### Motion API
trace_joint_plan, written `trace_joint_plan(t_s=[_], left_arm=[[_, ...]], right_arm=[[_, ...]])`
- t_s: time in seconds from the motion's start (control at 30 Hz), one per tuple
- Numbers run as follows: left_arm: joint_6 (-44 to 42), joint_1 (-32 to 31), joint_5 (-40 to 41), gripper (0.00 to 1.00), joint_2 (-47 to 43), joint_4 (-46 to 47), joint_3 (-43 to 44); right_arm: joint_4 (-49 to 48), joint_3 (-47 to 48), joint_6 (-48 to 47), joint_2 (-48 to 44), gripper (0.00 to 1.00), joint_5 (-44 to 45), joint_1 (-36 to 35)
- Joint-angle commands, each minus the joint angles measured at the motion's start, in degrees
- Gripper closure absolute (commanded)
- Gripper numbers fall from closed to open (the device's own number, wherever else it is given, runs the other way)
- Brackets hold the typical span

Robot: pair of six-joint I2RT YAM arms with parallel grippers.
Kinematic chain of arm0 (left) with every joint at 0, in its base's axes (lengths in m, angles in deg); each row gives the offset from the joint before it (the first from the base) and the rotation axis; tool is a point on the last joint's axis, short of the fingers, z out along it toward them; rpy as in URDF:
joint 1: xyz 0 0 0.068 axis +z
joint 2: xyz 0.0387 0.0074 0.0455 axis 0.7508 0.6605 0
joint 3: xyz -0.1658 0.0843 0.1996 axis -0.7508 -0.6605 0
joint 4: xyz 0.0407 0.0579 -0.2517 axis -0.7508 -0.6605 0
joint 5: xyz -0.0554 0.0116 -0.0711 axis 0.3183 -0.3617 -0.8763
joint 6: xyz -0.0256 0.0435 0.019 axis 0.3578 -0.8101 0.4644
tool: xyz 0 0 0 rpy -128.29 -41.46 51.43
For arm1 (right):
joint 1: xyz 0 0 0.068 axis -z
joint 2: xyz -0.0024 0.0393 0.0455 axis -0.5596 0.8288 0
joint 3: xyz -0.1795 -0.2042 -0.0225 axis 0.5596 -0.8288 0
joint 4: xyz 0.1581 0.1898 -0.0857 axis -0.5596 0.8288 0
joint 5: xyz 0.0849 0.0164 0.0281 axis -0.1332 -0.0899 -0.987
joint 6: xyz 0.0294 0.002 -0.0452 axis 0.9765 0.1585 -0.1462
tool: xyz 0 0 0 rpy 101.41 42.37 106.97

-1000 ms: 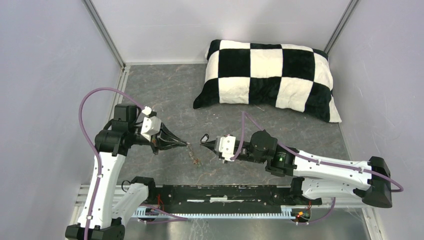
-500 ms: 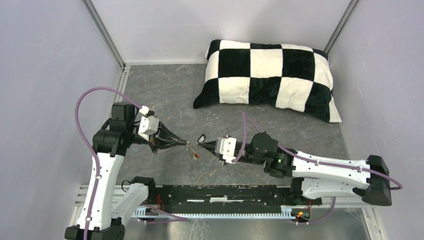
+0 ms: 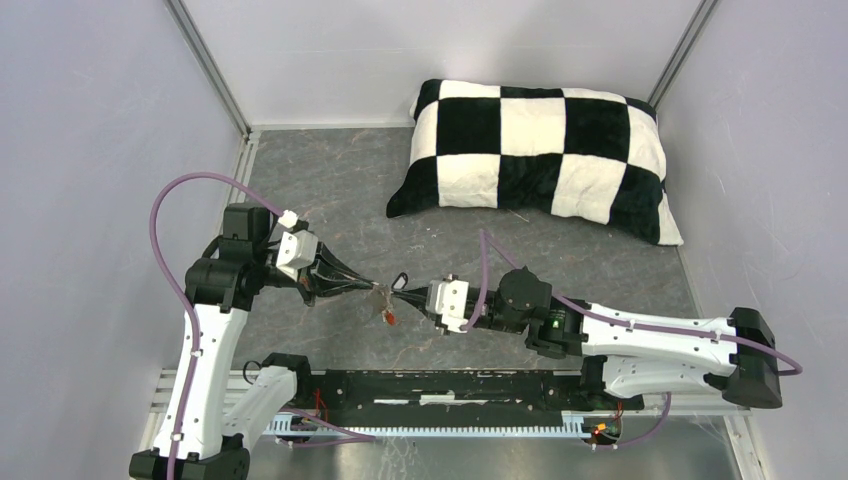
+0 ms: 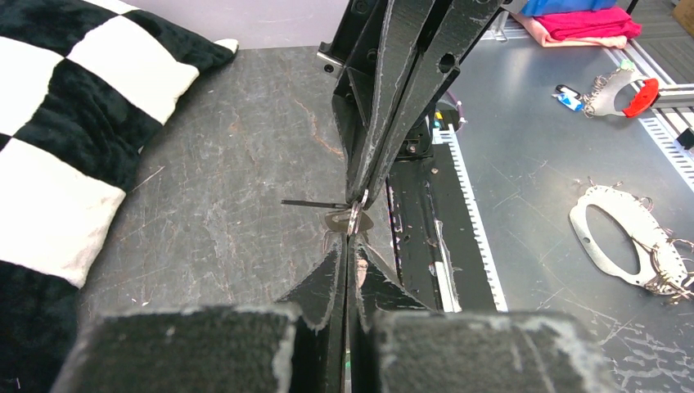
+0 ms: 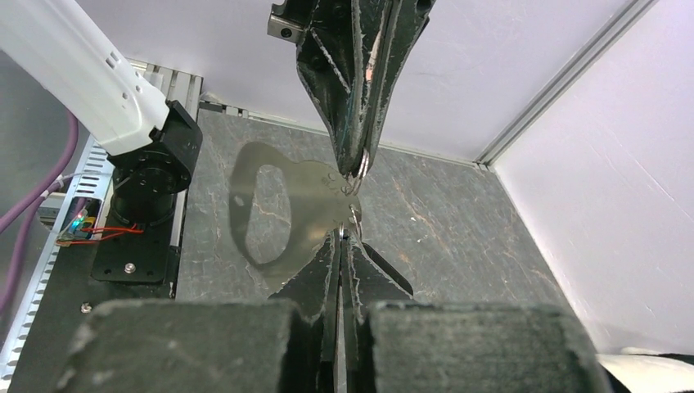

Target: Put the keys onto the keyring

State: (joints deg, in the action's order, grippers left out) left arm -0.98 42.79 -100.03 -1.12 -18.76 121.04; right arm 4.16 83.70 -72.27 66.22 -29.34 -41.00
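Note:
My left gripper (image 3: pixel 376 290) is shut on the edge of the keyring (image 3: pixel 380 297), a see-through grey-brown fob with an oblong slot. The keyring shows best in the right wrist view (image 5: pixel 315 209), hanging between the two sets of tips. A red tag (image 3: pixel 389 317) dangles below it. My right gripper (image 3: pixel 405 293) is shut on a key whose black loop tag (image 3: pixel 400 279) sticks out toward the far side. This tag appears as a thin black line (image 4: pixel 315 203) in the left wrist view. The tips of both grippers meet at a small metal ring (image 5: pixel 353 185) on the keyring's edge.
A black-and-white checked pillow (image 3: pixel 540 155) lies at the back right. The black base rail (image 3: pixel 450 385) runs along the near edge. On the metal surface beyond it lie a white fob with rings (image 4: pixel 626 246) and another with a red part (image 4: pixel 614 90).
My right gripper has moved left with the black-tagged key until its tips reach the left gripper's. The keyring and red tag have shifted slightly under the left gripper.

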Motion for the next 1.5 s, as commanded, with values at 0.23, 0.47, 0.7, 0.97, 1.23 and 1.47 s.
trace_joint_plan(t_s=[0.23,0.47,0.7,0.97,1.23,1.47], left_arm=[[2.1,-0.1,-2.7,0.98,-0.5,1.3,2.2],[2.2,-0.1,-2.7,0.98,-0.6,1.2,2.3],[2.3,-0.1,-2.8,0.98,-0.8,1.3,2.4],[2.6,-0.1,-2.7,0.98,-1.3,1.3,2.3],[2.6,-0.2,-2.5,0.98,-1.4,1.3,2.3],[2.3,-0.1,-2.2,0.98,-1.5,1.3,2.2]], right_arm=[[-4.7,2.4,-1.0,0.8,0.99,1.0,-0.9],[-5.2,2.7,-1.4,1.2,0.99,1.2,-1.0],[-5.7,3.0,-1.5,2.0,0.99,1.4,-1.0],[-6.9,3.0,-1.5,2.1,0.99,2.2,-1.1],[-7.3,3.0,-1.5,2.2,0.99,2.5,-1.1],[-7.8,3.1,-1.5,2.3,0.99,2.2,-1.1]])
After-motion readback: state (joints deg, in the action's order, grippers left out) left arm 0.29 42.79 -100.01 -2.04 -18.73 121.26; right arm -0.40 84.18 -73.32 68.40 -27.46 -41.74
